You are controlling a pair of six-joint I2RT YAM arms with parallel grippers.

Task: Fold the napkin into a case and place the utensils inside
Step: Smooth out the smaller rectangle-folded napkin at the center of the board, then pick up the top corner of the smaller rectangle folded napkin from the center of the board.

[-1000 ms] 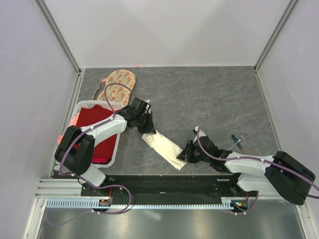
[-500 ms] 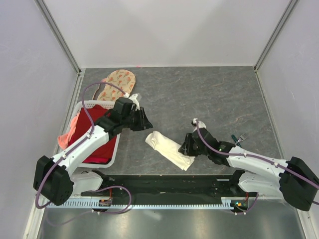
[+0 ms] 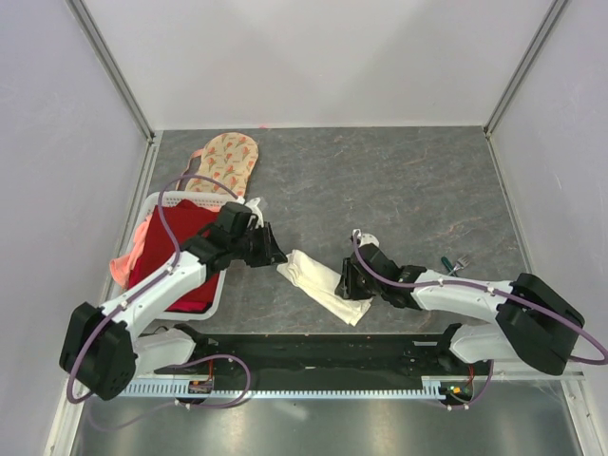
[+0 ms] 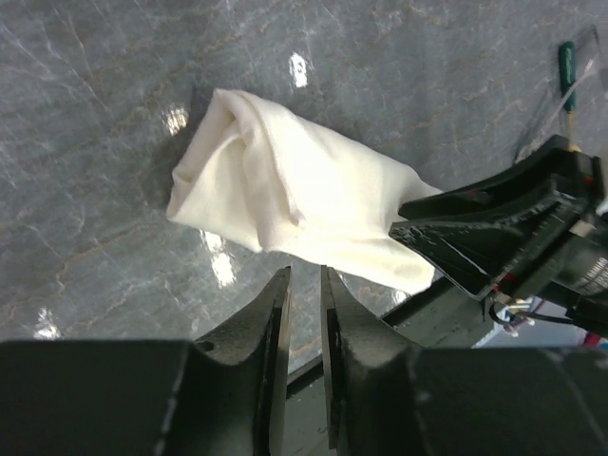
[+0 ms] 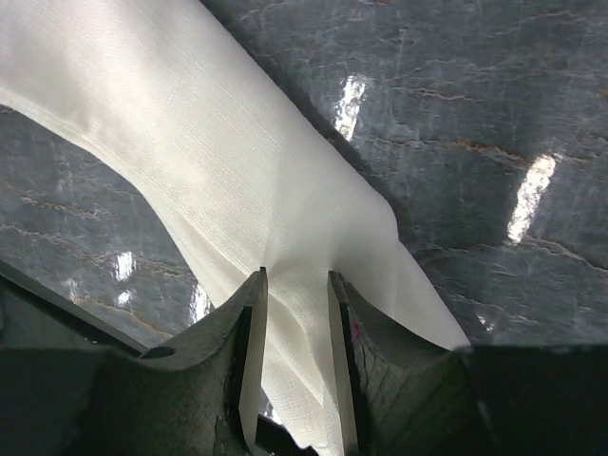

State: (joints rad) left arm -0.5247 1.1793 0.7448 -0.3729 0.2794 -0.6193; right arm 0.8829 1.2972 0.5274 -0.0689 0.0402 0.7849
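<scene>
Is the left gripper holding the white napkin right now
No. In the left wrist view the left gripper sits just short of the napkin, with nothing between its fingers.

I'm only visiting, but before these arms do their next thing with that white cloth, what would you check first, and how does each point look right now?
1. Napkin folded into a narrow strip on the table: ok.
2. Left claw free of the cloth: ok, it sits just short of the near edge with nothing between its fingers.
3. Right claw holding the napkin: cannot tell, cloth bunches between its fingers, but whether they pinch is unclear.
4. Case open to take cutlery: cannot tell, no clear pocket mouth shows.
5. Utensils within view: ok, beside the right arm, partly hidden.
6. Utensils in the case: not ok, they lie outside it.
</scene>
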